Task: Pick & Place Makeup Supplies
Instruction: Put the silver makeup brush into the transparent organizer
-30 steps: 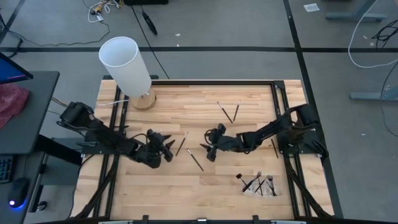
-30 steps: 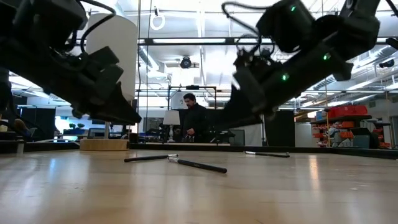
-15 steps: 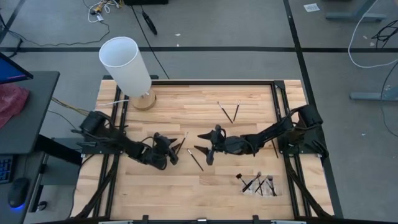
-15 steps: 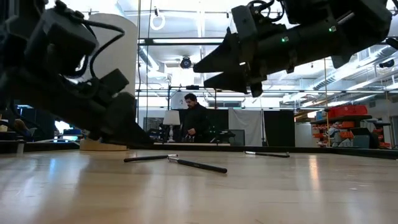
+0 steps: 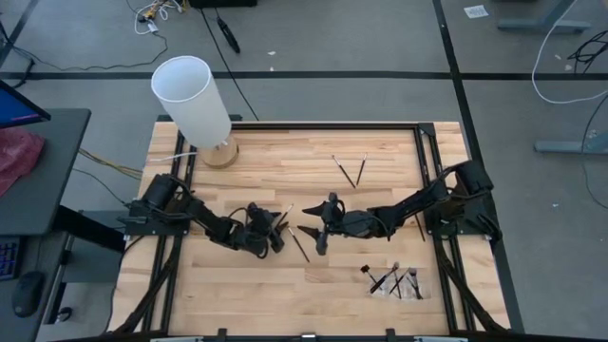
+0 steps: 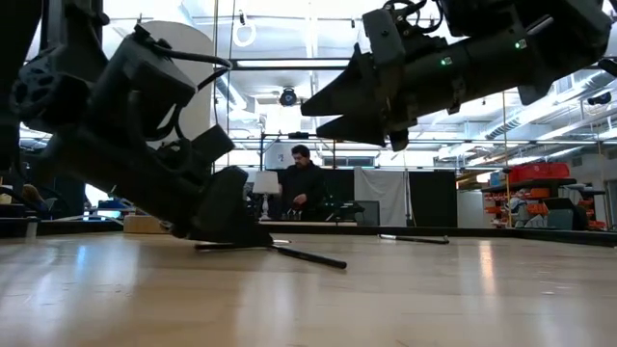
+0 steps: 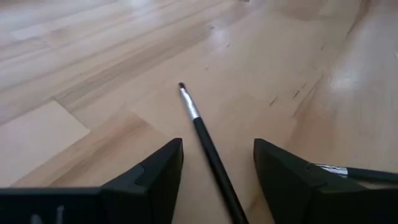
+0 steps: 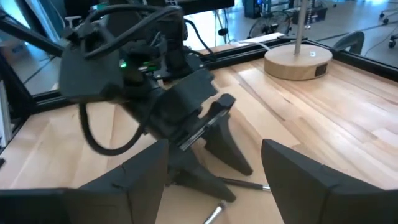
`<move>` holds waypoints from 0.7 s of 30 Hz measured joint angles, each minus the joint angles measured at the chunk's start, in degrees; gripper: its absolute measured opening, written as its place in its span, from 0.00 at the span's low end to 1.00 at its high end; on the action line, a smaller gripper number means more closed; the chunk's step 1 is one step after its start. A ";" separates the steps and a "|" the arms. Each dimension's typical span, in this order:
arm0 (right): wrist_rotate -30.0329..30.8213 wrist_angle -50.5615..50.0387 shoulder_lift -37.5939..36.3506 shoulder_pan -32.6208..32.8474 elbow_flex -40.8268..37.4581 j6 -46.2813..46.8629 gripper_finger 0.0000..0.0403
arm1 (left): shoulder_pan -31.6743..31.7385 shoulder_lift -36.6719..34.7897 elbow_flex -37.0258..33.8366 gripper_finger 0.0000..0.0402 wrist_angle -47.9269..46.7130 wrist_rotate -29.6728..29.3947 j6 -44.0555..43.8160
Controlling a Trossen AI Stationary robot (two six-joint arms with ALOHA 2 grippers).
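We see the left gripper (image 5: 276, 235) low over the table (image 5: 313, 285), fingers (image 7: 149, 177) spread on either side of a dark makeup brush (image 7: 205, 146), not touching it. The right gripper (image 5: 312, 230) hangs just beside that brush, raised, jaws wide and empty. More brushes (image 5: 394, 281) lie well apart, beyond the right gripper.

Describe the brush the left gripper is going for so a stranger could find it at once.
Start at the white cylinder at the table's far left corner, then look toward the table's middle, where the left gripper sits low with open jaws. The brush lies flat between its fingers, black-handled with a pale ferrule. A second brush lies beside it, outside the fingers.
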 joint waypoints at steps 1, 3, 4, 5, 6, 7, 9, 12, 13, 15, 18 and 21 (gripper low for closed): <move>-0.01 -0.07 0.00 0.18 0.00 -0.07 0.65 | 0.31 0.16 0.00 0.51 -0.08 0.39 0.07; -0.01 -0.11 0.00 0.42 0.00 -0.50 0.65 | 0.97 0.30 0.00 0.51 -0.29 1.99 0.19; -0.02 -0.10 0.00 0.49 0.00 -0.54 0.65 | 1.33 0.26 -0.02 0.50 -0.29 2.67 0.52; 0.00 -0.10 0.00 0.52 0.00 -0.55 0.65 | 1.57 0.27 -0.06 0.49 -0.37 2.97 0.96; -0.01 -0.10 0.00 0.52 0.00 -0.55 0.65 | 1.77 0.29 -0.05 0.48 -0.46 3.18 1.32; 0.01 -0.08 0.00 0.52 0.00 -0.55 0.65 | 2.02 0.31 -0.07 0.47 -0.47 3.26 1.51; 0.01 -0.08 0.00 0.52 0.00 -0.55 0.65 | 2.67 0.37 -0.34 0.46 0.05 3.61 2.22; 0.01 -0.08 0.00 0.52 0.00 -0.55 0.65 | 3.98 0.38 -0.36 0.46 0.00 5.33 4.25; 0.01 -0.08 0.00 0.52 0.00 -0.57 0.65 | 4.45 0.37 -0.37 0.46 0.03 5.97 5.21; 0.01 -0.08 0.00 0.52 0.00 -0.57 0.65 | 5.48 0.34 -0.38 0.45 0.29 7.39 6.58; 0.01 -0.08 0.00 0.52 0.00 -0.56 0.65 | 6.77 0.31 -0.37 0.42 0.38 9.64 7.24; 0.01 -0.08 0.00 0.68 0.00 -0.57 0.65 | 7.08 0.24 -0.31 0.36 -1.02 10.28 7.27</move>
